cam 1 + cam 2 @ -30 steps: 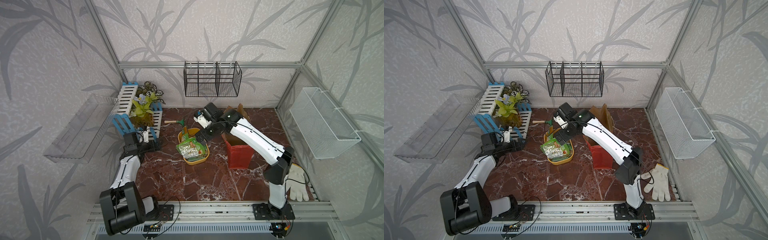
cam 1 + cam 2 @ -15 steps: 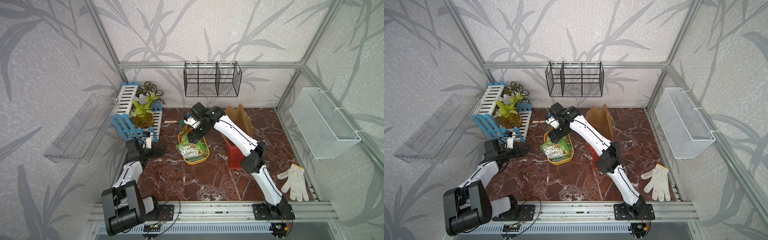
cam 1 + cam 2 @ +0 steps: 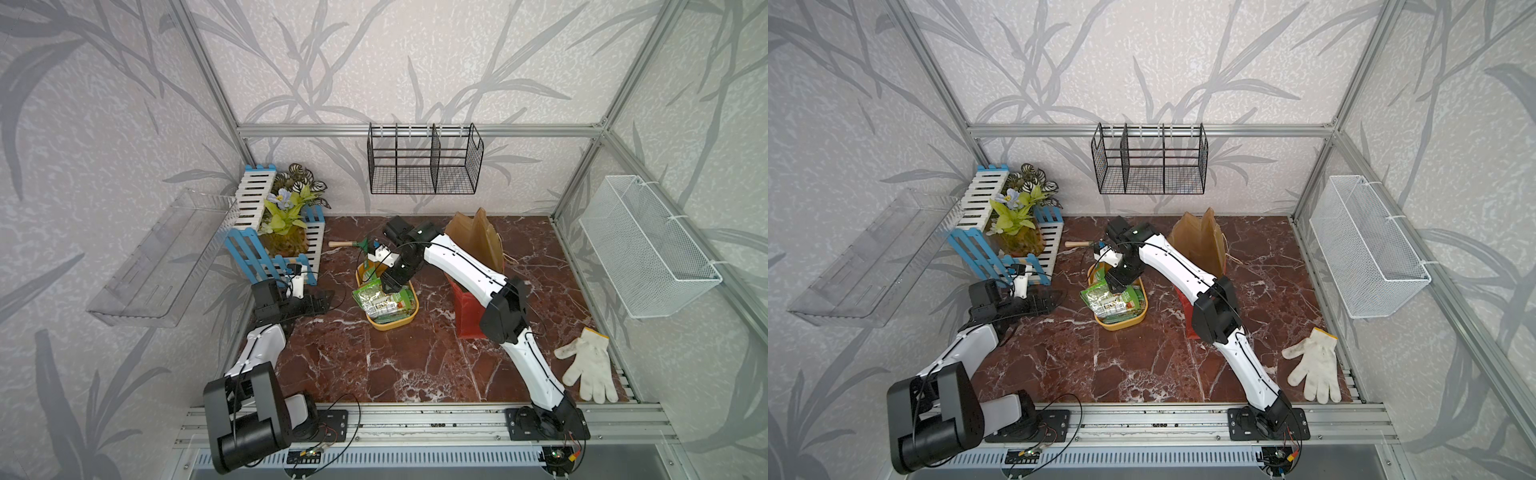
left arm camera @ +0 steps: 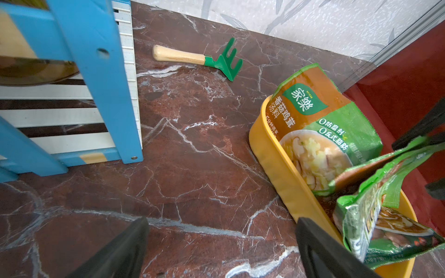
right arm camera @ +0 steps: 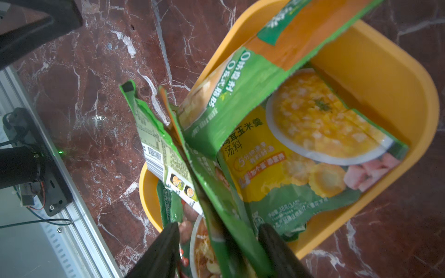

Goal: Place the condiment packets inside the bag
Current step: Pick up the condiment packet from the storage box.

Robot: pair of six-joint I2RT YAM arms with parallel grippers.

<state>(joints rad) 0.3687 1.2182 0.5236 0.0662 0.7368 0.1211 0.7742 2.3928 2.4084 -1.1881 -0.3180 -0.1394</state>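
The right gripper (image 5: 220, 226) hangs at a tilt over the yellow tray (image 3: 390, 325), and what matters is how the condiment packets (image 3: 384, 301) sit in its gap. In the right wrist view two or three green sachets stand up on edge between the two black fingers (image 5: 166, 248). Their long edges run along the gap, so only their thin, flat faces meet the pads. The jaws are partly drawn in but apart. I can see a sliver of space on each side of the sachets, so I judge this a grip about to be made, not one made. More packets lie under them. One with a yellow corn-soup print is flat on the tray floor, and an orange-topped one leans against the tray's end wall.

The bag (image 3: 465, 316) stands upright on the marble tabletop (image 3: 374, 365), just beside the tray on the right arm's side, with its brown mouth open upward. That makes the right arm the better placed one for the carry. The left gripper (image 4: 221, 252) rests low near the tray's other side, with its jaws spread wide and nothing between them.

The packets are glossy, crinkled and slippery-looking. They are mostly green, with photo prints of soup bowls and a barcode on one back.
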